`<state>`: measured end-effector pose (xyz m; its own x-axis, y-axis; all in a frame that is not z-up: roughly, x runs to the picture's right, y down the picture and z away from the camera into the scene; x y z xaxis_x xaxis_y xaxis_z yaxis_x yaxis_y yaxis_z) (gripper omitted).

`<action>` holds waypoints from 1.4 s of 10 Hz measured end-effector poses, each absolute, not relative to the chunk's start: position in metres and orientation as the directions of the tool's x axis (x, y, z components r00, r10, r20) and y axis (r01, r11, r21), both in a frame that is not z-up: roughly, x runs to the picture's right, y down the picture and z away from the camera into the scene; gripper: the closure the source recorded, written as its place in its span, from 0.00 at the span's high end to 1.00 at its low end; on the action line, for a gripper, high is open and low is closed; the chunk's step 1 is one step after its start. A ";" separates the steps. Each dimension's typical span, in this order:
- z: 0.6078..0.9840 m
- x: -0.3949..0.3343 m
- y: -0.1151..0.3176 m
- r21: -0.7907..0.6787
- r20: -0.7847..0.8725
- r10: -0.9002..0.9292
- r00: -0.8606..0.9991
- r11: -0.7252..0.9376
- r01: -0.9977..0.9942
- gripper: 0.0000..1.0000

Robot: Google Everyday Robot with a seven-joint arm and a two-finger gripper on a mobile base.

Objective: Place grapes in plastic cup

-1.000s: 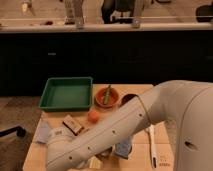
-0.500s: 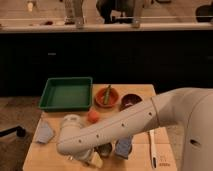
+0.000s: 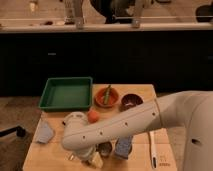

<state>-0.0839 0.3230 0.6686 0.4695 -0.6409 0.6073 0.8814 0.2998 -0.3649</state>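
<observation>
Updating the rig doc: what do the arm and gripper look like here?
Arm: thick, smooth, off-white rounded tube with a row of small dark dots along its side, ending in a bulbous joint; no cables showing. Gripper: under that joint near the front of the light wooden table, pale, mostly hidden.

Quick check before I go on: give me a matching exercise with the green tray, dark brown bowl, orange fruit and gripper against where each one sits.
Things:
1. green tray
2. dark brown bowl
3. orange fruit
4. gripper

Places:
A. right of the orange bowl
B. back left of the table
C. low at the table's front edge, under the end of the arm
D. just in front of the orange bowl, next to the arm

Pairs: 1-B, 2-A, 3-D, 4-C
</observation>
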 end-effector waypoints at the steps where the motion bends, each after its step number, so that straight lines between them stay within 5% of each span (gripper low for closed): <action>1: 0.670 -0.083 0.324 -0.369 0.605 -0.635 0.481 0.312 0.875 0.80; 14: 0.694 -0.093 0.328 -0.379 0.545 -0.581 0.605 0.473 0.795 0.80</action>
<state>-0.0929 0.3279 0.6938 0.6049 -0.5805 0.5451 0.7954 0.4732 -0.3787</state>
